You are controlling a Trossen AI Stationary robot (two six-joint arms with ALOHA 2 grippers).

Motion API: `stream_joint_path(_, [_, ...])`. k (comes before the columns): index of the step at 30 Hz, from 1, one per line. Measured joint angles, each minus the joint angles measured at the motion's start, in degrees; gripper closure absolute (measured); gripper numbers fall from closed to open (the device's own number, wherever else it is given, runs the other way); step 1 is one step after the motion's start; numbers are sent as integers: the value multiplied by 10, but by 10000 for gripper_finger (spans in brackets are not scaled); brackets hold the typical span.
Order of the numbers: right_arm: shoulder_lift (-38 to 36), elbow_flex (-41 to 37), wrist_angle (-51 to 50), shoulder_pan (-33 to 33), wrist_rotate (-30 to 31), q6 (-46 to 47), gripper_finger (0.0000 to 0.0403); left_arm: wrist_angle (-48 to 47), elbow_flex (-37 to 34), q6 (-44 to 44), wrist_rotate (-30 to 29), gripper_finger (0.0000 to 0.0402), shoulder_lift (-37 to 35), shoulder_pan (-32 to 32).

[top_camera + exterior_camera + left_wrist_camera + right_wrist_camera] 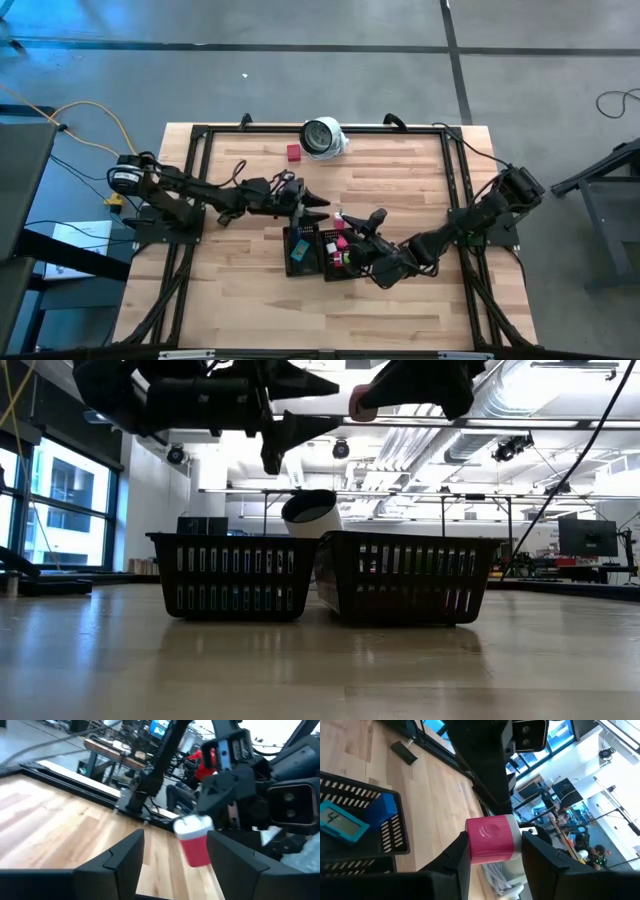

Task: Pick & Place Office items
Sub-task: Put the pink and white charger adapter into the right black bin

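My right gripper (495, 851) is shut on a pink office item with a white end (491, 840), held in the air above the two black mesh trays (303, 262). My left gripper (172, 857) stands open and level just in front of it, its fingertips to either side of the item (195, 842); I see no touch. In the low view the left gripper (333, 407) faces the pink item (358, 402). A red item (293, 152) lies flat on the table at the far side. My right gripper pinches the item between its two fingers, one on the pink body (470, 851) and the other on the white end (517, 845). The fingers come nearly level from the table's right side. The item is lifted clear, high above the trays.
The left tray (395, 832) holds a teal piece (340, 822) and a blue one (382, 810); the right tray (335, 272) holds pink and green pieces. A round white-and-grey object (323, 137) stands at the far edge. Bare wood lies near and to both sides.
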Motion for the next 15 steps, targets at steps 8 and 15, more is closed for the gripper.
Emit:
stream_joint_path(8, [0, 0, 25, -38, -55, -35, 276, 0, 0, -22, 0, 183, 0, -16])
stream_joint_path(15, [0, 0, 63, -54, -97, -66, 276, 0, 0, -30, -3, 183, 0, -20])
